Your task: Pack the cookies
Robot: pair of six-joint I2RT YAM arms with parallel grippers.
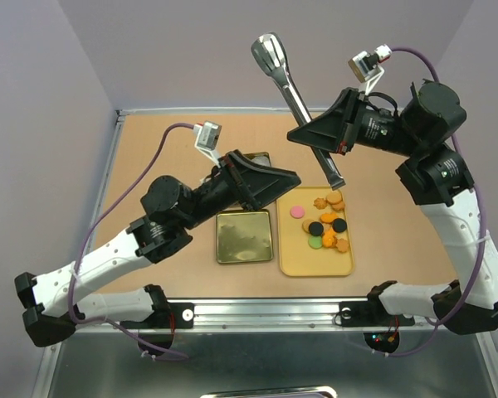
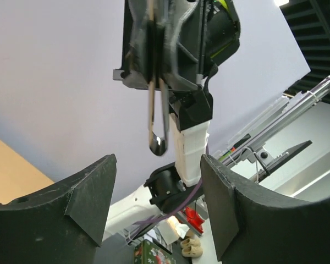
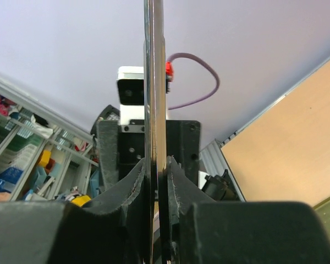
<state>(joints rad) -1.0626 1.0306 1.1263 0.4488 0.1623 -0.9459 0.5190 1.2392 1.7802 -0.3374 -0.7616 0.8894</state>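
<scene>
**Cookies sitting on the tray, tongs hovering at the far edge**

Nearest the arm bases, the cookies [image 1: 324, 222] are lying in a loose cluster on the far half of a shallow tan tray [image 1: 295, 265], right of centre on the desk. Just left of the tray, the square gold tin [image 1: 245, 236] is sitting open with nothing showing inside.

A bit further back, the left pincer [image 1: 286, 178] is hanging over the tin's far edge, fingers [image 2: 91, 203] standing well apart and gripping nothing. A second gold tin [image 1: 257, 156], with white paper cups inside, is peeking out behind it.

Farthest back, the right pincer [image 1: 309, 134] is clamping together on metal tongs [image 1: 295, 95], whose tips are pointing away from the cluster.

I'm guessing these cookies are light, stiff and crumbly, and slippery against smooth steel. So I'd be pinching one across its edges, gently, one at a time, and going easiest on the flower-shaped ones.
</scene>
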